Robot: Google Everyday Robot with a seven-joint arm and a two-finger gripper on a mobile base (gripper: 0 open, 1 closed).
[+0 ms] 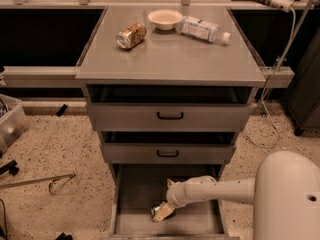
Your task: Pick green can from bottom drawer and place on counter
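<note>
The bottom drawer [135, 194] is pulled open, with a flat grey floor. My white arm reaches in from the right, and my gripper [162, 211] is low over the drawer floor near its front middle. A small dark shape sits right at the gripper's pale tip; I cannot tell whether it is the green can, which shows nowhere else. The counter [170, 54] is the cabinet's flat grey top, far above the gripper.
On the counter lie a tan patterned can [131, 35], a pale bowl [165, 18] and a clear plastic bottle [202, 29]. Two shallower black-handled drawers [170, 116] stand partly open above the bottom one. A cable [267, 119] hangs at the right. Tools lie on the speckled floor [50, 149] at the left.
</note>
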